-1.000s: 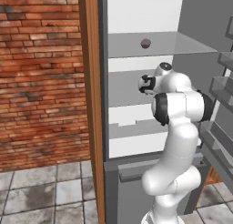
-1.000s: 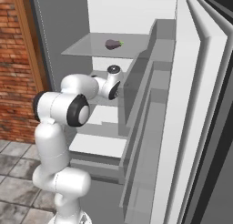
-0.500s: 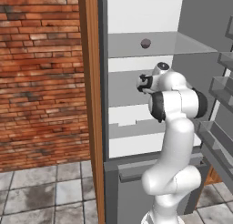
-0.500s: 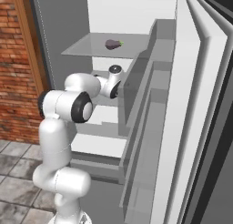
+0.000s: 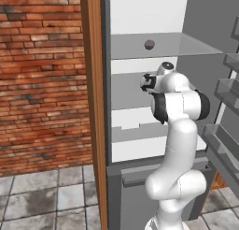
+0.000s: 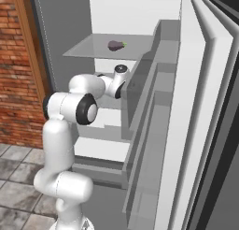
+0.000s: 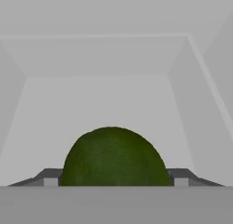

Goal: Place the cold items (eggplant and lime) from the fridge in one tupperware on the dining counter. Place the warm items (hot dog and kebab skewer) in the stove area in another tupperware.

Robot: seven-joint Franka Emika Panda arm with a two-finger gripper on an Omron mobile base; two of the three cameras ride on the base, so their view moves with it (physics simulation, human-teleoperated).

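A dark green lime [image 7: 113,157] lies on a grey fridge shelf, right in front of the hand camera. My gripper [image 7: 113,180] reaches into the middle compartment of the open fridge, with one fingertip [image 7: 51,177] on each side of the lime, close against its flanks. Whether the pads touch it is hidden by its bulge. From the left base view the gripper [image 5: 145,82] points into the fridge under the glass shelf. A dark purple eggplant [image 5: 149,44] [image 6: 116,45] rests on that glass shelf above. The hot dog, kebab skewer and tupperware are out of view.
The fridge door [image 6: 186,131] stands open at the right, its shelves close beside my arm. A wooden panel [image 5: 93,107] and a brick wall [image 5: 42,84] are at the left. Under my hand sits the white fridge floor.
The arm has pushed a little deeper into the fridge. The fingers have drawn in toward the lime.
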